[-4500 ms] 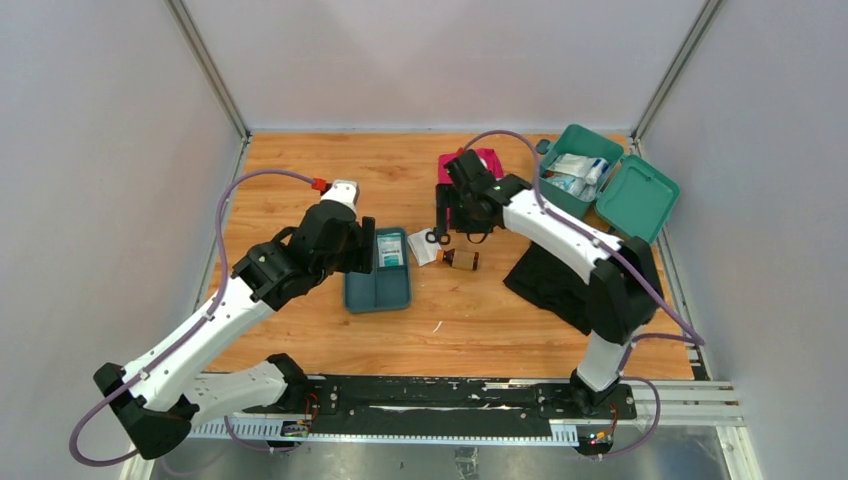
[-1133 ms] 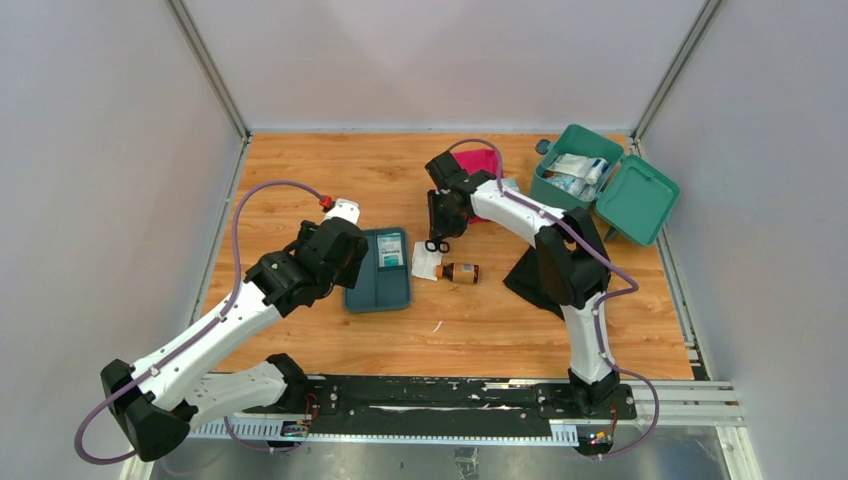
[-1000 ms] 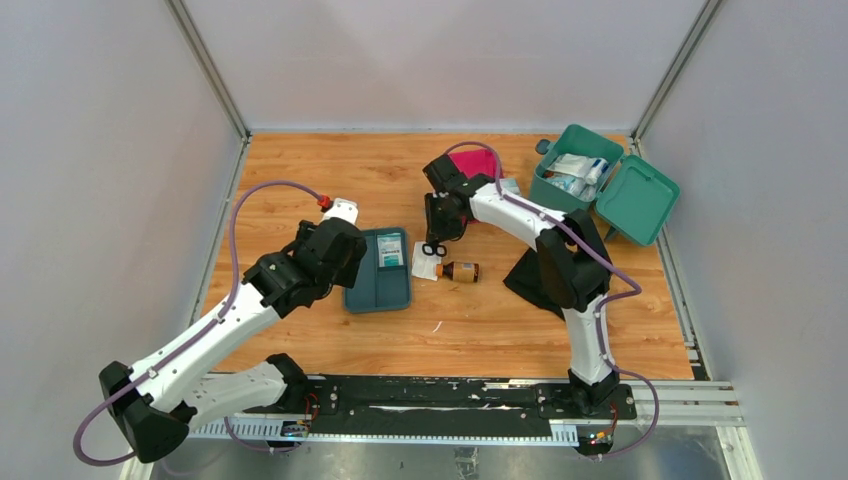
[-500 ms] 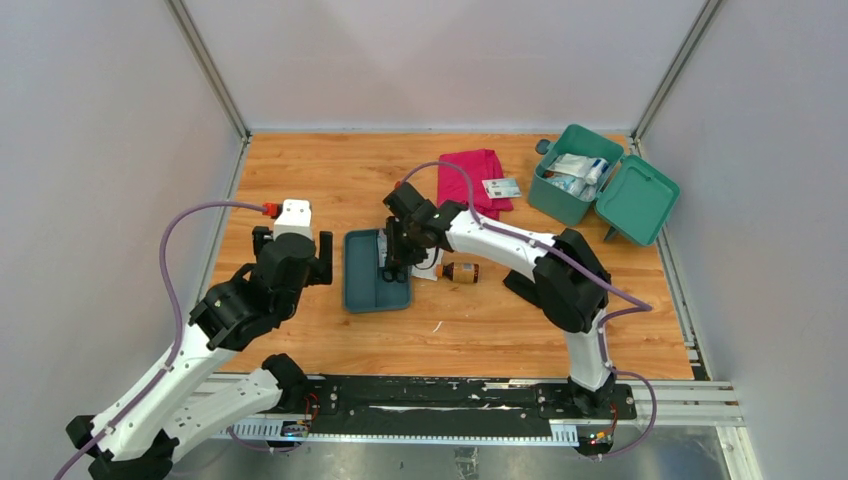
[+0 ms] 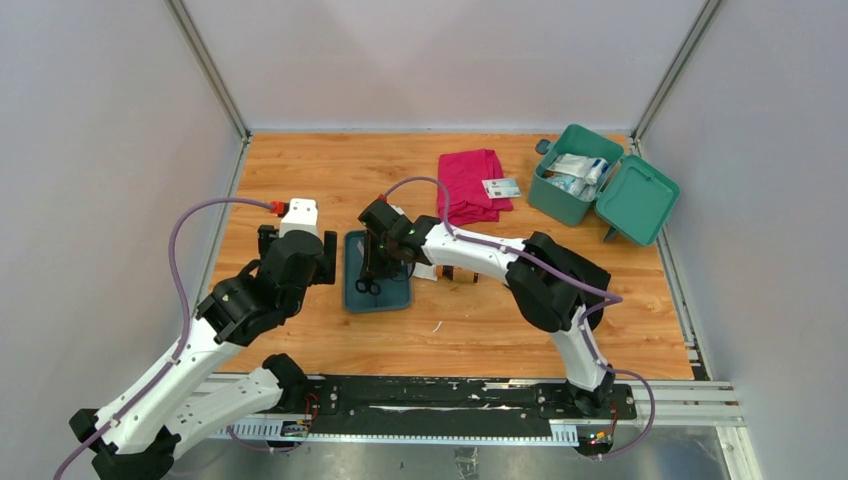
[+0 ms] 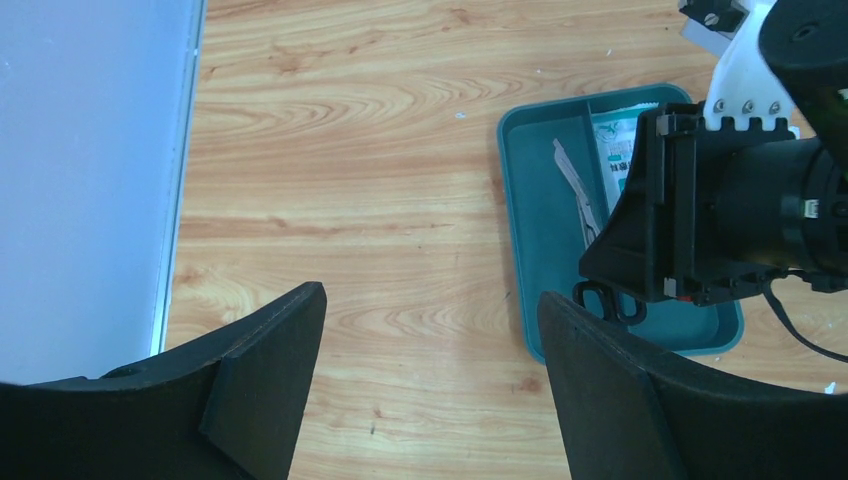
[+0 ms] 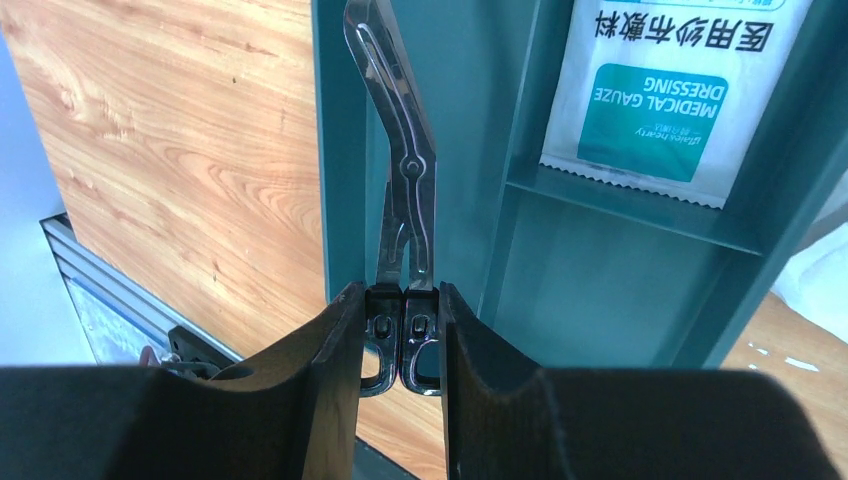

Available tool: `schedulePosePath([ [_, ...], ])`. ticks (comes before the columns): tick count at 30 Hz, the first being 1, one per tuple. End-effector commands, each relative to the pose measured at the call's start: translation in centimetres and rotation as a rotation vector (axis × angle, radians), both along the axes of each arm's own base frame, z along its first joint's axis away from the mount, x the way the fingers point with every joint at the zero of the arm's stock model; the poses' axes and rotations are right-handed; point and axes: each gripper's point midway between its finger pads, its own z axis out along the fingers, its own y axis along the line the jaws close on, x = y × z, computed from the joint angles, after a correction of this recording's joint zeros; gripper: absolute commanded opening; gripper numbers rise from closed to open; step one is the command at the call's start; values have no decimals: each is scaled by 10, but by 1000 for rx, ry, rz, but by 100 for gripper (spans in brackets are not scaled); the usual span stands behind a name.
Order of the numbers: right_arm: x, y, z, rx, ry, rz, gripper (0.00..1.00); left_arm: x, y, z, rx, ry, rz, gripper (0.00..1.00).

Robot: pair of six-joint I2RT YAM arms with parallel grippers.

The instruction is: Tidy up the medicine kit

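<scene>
The wooden worktop [image 5: 300, 170] carries the medicine kit [image 5: 553, 207] near its far right corner. The kit's lid is thrown back and packets already lie inside. It stands well apart from the flat dark-teal tray [image 5: 395, 298], which lies left of centre towards the near edge. The step in hand looks like sorting loose items into that tray. The right arm reaches across the worktop to it, and the right pincer [image 7: 402, 320] is closed narrowly on the black handle loops of a pair of bandage scissors [image 7: 405, 170]. The blades point away down the tray's slim left compartment. The wide compartment beside it holds a medical gauze dressing packet [image 7: 660, 100]. Whether the blades rest on the tray floor or hang just above it cannot be told. The next move probably calls for settling the scissors flat between the outer wall and the divider. The fingers then need to part enough to free the loops, and the arm should lift straight up so the tray is not dragged. The left pincer [image 6: 430, 330] hangs over bare wood just left of the tray, its jaws spread wide with nothing held or touched.
</scene>
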Motion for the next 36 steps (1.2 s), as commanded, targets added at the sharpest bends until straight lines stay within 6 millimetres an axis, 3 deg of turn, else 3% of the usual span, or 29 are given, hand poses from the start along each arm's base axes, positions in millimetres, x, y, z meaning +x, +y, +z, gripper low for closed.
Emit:
schedulePosePath([
  [1, 3, 14, -4, 21, 11, -29, 5, 2, -2, -2, 1, -3, 8, 83],
  [10, 4, 20, -14, 15, 18, -28, 9, 2, -2, -2, 1, -2, 7, 83],
  [26, 3, 15, -19, -19, 10, -20, 46, 2, -2, -3, 5, 3, 5, 83],
  [31, 4, 14, -10, -15, -14, -11, 47, 3, -2, -3, 7, 4, 6, 83],
  [36, 11, 4, 19, -19, -105, 8, 45, 3, -2, -3, 7, 4, 7, 83],
])
